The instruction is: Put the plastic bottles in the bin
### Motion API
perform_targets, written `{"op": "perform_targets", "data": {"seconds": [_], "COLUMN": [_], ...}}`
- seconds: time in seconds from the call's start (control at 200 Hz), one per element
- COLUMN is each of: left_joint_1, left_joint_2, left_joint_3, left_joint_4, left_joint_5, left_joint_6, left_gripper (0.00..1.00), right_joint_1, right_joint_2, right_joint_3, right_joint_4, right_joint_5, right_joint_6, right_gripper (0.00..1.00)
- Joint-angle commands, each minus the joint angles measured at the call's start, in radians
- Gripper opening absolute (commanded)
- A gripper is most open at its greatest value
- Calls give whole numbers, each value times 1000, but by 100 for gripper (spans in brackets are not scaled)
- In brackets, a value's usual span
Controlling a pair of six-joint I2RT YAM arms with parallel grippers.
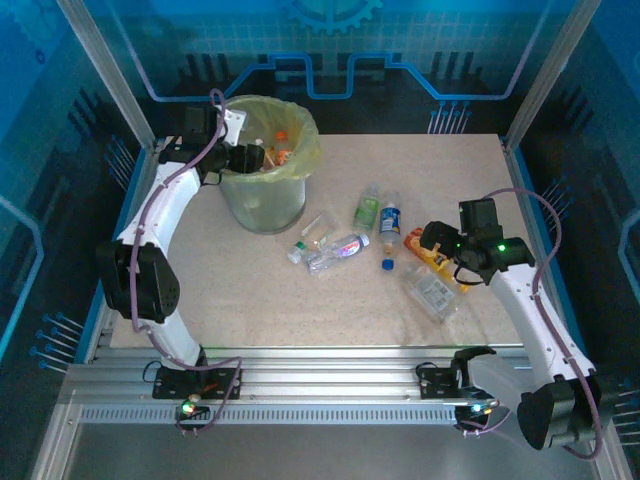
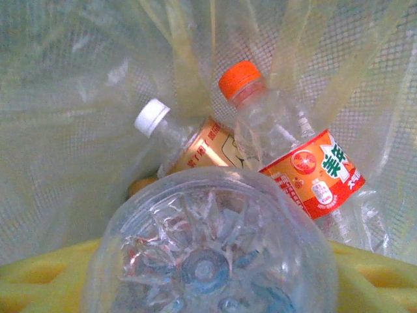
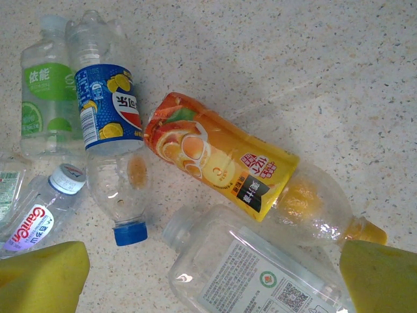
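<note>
From where I stand, the bin (image 1: 262,205) sits at about eleven o'clock on the table (image 1: 250,300), with its yellow-green bag (image 1: 303,140) folded over the rim. The left gripper (image 2: 208,283) reaches over the rim from the bin's nine o'clock side and points down inside. A clear bottle (image 2: 208,248) sits base-first between its yellow fingers (image 2: 39,277). I cannot tell whether they pinch it or merely flank it. Deeper in the bag lie an orange-capped bottle (image 2: 306,163) at one o'clock and a white-capped bottle (image 2: 186,147) at eleven.

The right gripper (image 3: 213,277) hovers over the loose bottles toward three o'clock on the table, its fingers (image 3: 45,277) spread wide and holding nothing. Under it an orange-and-yellow bottle (image 3: 221,163) lies slantwise, with a flat clear bottle (image 3: 254,274) just beside it at six o'clock. A blue-labelled bottle (image 3: 111,117) lies at its nine o'clock, and a green-labelled bottle (image 3: 45,98) is alongside that one. A small pink-lettered bottle (image 3: 39,218) lies at eight o'clock.
</note>
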Motion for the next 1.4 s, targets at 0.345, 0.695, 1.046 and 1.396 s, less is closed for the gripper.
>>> {"op": "perform_targets", "data": {"seconds": [0.345,0.695,1.046,1.396], "left_joint_1": [-6,-30,-299,-584], "left_joint_2": [-143,-231,-340,-241], "left_joint_3": [-29,-41,-108,-179], "left_joint_4": [79,94,86,57], "left_joint_5": [15,14,-63,-277], "left_joint_6": [-131,-210,-122,-35], "left_gripper": [86,75,75,76], "right_joint_1": [15,16,16,14], "right_joint_2": [-10,-22,-21,-23], "right_joint_3": [-14,-12,-11,-5], "right_joint_4": [4,-1,4,-14], "right_joint_5": [-2,-1,-1,31], "right_joint_6": [15,15,18,17], "right_gripper": [100,100,100,100]}}
